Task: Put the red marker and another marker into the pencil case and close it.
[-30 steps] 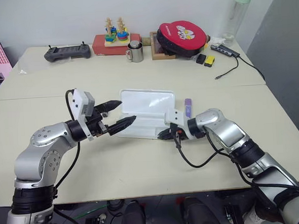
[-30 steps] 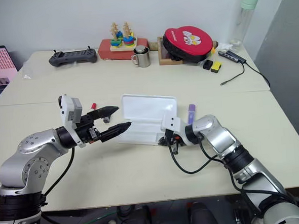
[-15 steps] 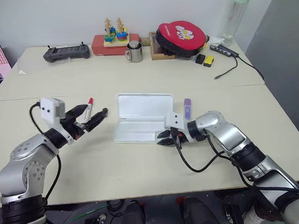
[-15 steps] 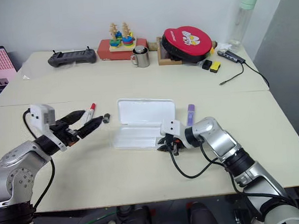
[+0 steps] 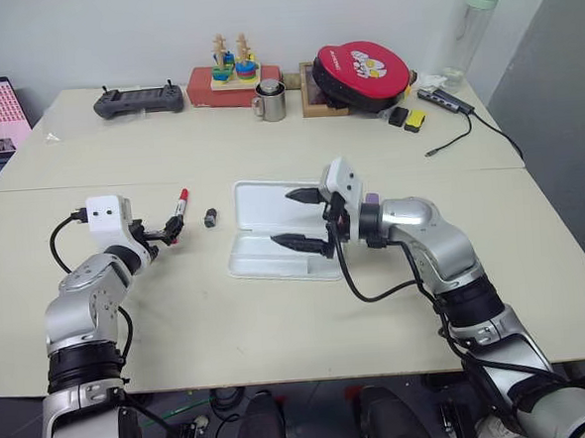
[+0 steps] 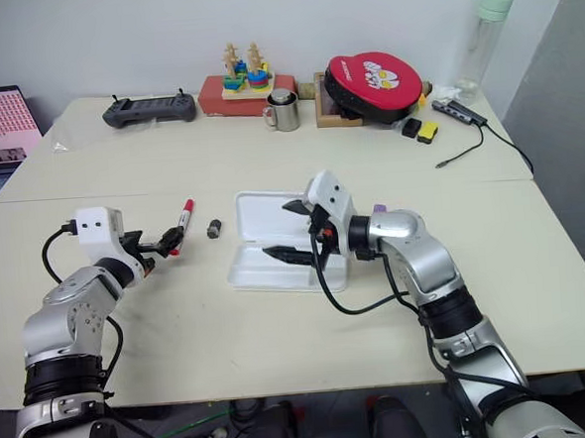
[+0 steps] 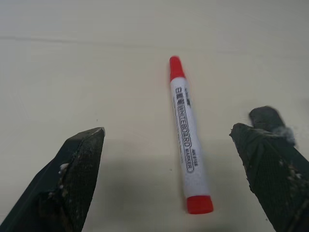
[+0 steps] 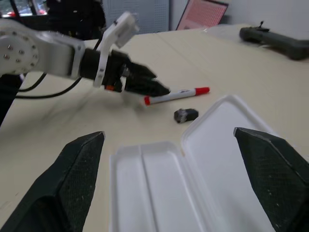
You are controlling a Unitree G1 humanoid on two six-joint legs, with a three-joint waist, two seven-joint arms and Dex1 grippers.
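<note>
The pencil case (image 5: 268, 202) lies open in the middle of the table, lid flat behind its divided tray (image 8: 145, 186). My right gripper (image 5: 298, 219) hovers open just above the case, pointing left, nothing between its fingers. The red marker (image 7: 188, 140) lies on the table left of the case. My left gripper (image 5: 168, 231) is open at the marker's near end, one finger (image 7: 79, 174) on each side of it, apart from the barrel. The purple marker (image 6: 379, 210) lies right of the case, mostly hidden behind my right wrist.
A small black cylinder (image 5: 211, 218) lies between the red marker and the case. Along the far edge stand a controller (image 5: 138, 100), a toy block set (image 5: 229, 74), a metal mug (image 5: 271, 101), a red round pouch (image 5: 359, 71), a bottle (image 5: 474, 19) and a cable hub (image 5: 444, 99).
My right gripper has opened and lifted from the case's front edge to above the tray. My left gripper has swung left and down from the lid to the red marker.
</note>
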